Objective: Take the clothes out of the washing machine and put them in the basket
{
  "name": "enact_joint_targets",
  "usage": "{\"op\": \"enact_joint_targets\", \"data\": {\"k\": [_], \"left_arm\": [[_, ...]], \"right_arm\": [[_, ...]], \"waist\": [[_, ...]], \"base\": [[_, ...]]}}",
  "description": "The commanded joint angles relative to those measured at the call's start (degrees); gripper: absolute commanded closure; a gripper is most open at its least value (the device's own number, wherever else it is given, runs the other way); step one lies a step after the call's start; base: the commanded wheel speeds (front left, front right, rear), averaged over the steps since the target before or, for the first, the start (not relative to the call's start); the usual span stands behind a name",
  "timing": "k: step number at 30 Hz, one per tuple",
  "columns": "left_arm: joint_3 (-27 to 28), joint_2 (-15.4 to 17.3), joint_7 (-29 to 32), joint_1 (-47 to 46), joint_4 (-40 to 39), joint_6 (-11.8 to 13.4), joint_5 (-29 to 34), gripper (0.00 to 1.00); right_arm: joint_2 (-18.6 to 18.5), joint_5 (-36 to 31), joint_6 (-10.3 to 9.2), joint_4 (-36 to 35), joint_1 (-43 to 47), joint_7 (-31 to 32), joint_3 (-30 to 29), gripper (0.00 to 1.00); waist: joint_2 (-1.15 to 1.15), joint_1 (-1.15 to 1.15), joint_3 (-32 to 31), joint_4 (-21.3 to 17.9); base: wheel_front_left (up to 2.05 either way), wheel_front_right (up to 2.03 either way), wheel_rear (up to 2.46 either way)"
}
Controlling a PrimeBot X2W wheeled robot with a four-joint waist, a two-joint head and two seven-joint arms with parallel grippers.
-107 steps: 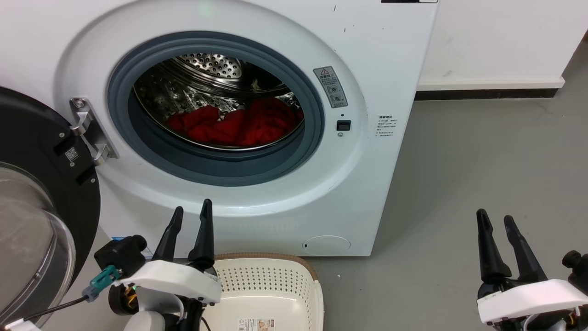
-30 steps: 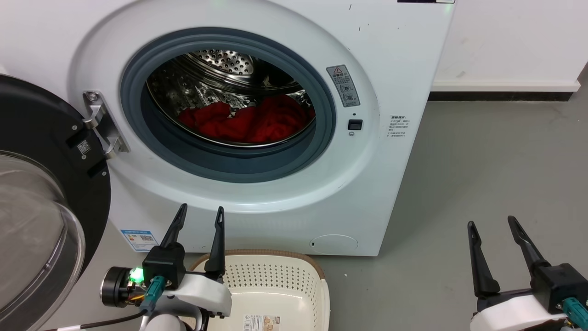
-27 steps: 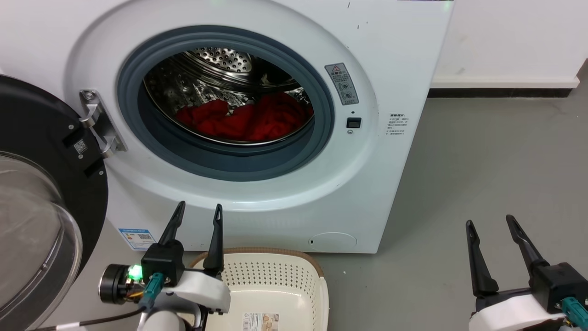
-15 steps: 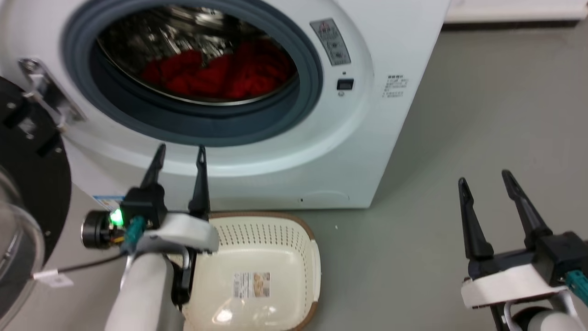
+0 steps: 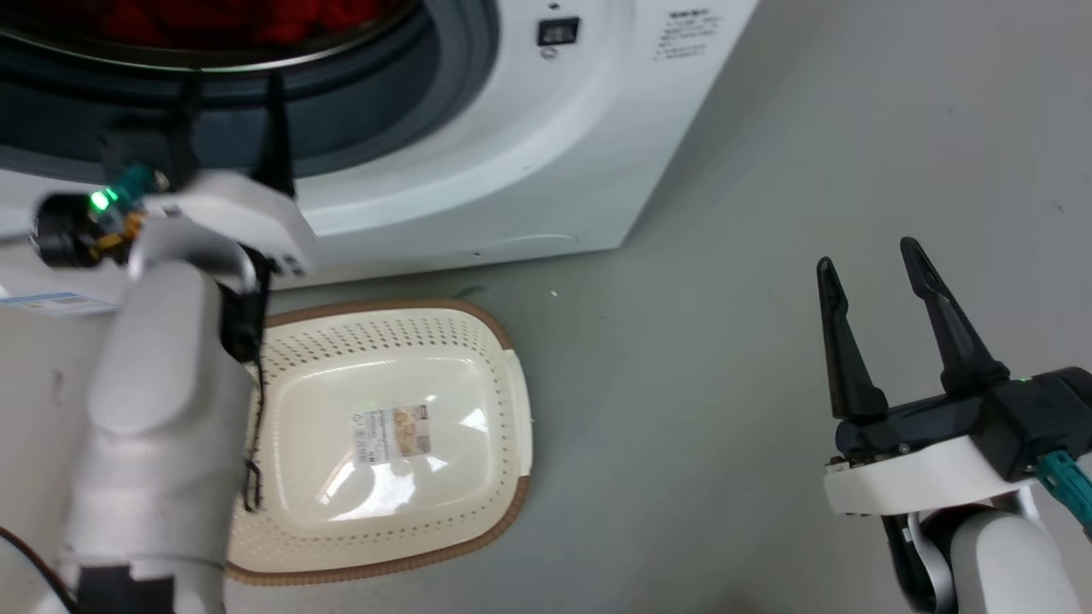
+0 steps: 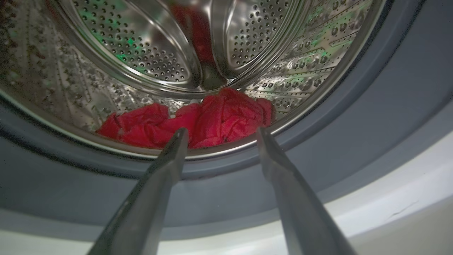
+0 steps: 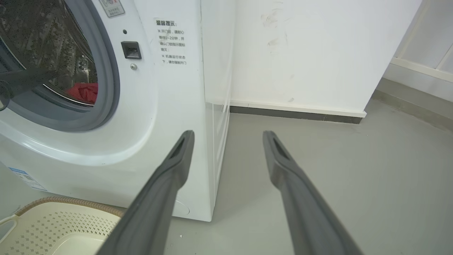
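Clothes (image 6: 198, 122): bright red, crumpled in one heap at the bottom of the perforated steel drum (image 6: 141, 53), inside the washing machine (image 5: 529, 145). The heap sits just behind the drum's front lip. A grey rubber rim (image 6: 371, 106) rings the opening.

Left end effector (image 6: 222, 130): fingers spread apart, gripping nothing. The tips are at the lower edge of the porthole and point into the drum toward the heap. The wrist view shows the tips in front of the red fabric; whether they touch it cannot be told. In the head view its pale forearm (image 5: 153, 409) overlaps the basket's left side.

Basket (image 5: 515, 401): cream-white, perforated walls, brown woven-look rim. It stands upright on the grey floor (image 5: 699, 384), just in front of the washing machine and below the porthole. A paper label (image 5: 392, 433) is on its bottom.

Right end effector (image 5: 866, 254): fingers apart, gripping nothing. It hangs above the floor, well to the right of the basket and beyond the machine's right front corner. Its wrist view looks past that corner to a white wall (image 7: 300, 53).
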Motion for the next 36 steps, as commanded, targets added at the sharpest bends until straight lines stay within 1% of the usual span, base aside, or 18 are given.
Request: {"op": "enact_joint_targets", "data": {"k": [1,7,12,18,24,26,28,31,36], "left_arm": [[0.4,1.0,0.5,-2.0,0.8,-0.2,-0.4,0.0],[0.7,5.7,4.3,-12.6,9.4,-2.1,-0.7,0.0],[0.8,9.4,9.1,-20.5,16.5,-3.1,-1.2,0.0],[0.7,14.2,17.2,-28.1,23.4,-4.3,-2.2,0.0],[-1.3,19.4,26.0,-35.5,26.2,-5.2,-1.9,0.0],[-2.8,20.1,29.0,-37.9,26.5,-5.5,-1.3,0.0],[-3.9,19.3,31.5,-39.9,25.9,-5.4,-1.3,0.0],[-4.5,20.8,36.1,-41.7,26.1,-5.3,-1.0,0.0],[-5.3,21.8,42.6,-42.1,26.3,-3.5,-0.4,0.0]], "right_arm": [[0.2,0.5,-0.04,0.3,-1.0,-0.5,0.2,0.0],[0.2,2.5,-0.04,2.8,-3.0,-2.3,2.2,0.0],[0.2,3.8,-0.04,4.7,-4.2,-3.5,4.3,0.0],[0.2,5.2,-0.04,6.3,-4.7,-4.4,6.9,0.0],[0.2,6.7,-0.04,7.0,-4.6,-5.0,8.7,0.0],[0.2,6.7,-0.04,7.2,-4.1,-5.2,8.8,0.0],[0.2,7.4,-0.04,7.4,-4.0,-5.4,9.5,0.0],[0.2,7.7,-0.06,7.8,-4.8,-5.5,10.6,0.0],[0.2,9.3,-0.06,8.8,-5.0,-5.8,11.3,0.0]], "waist": [[0.0,-0.01,3.5,-3.4],[0.0,-0.01,6.6,-7.5],[0.0,-0.01,8.4,-10.7],[0.0,-0.01,10.8,-14.6],[0.0,-0.01,14.1,-18.3],[0.0,-0.01,15.2,-18.5],[0.0,-0.01,16.6,-18.7],[0.0,-0.01,18.2,-19.8],[0.0,-0.01,20.0,-21.6]], "base": [[0.0,0.0,0.0],[0.0,0.0,0.0],[0.0,0.0,0.0],[0.0,0.0,0.0],[0.0,0.0,0.0],[0.0,0.0,0.0],[0.0,0.0,0.0],[0.0,0.0,0.0],[0.0,0.0,0.0]]}}
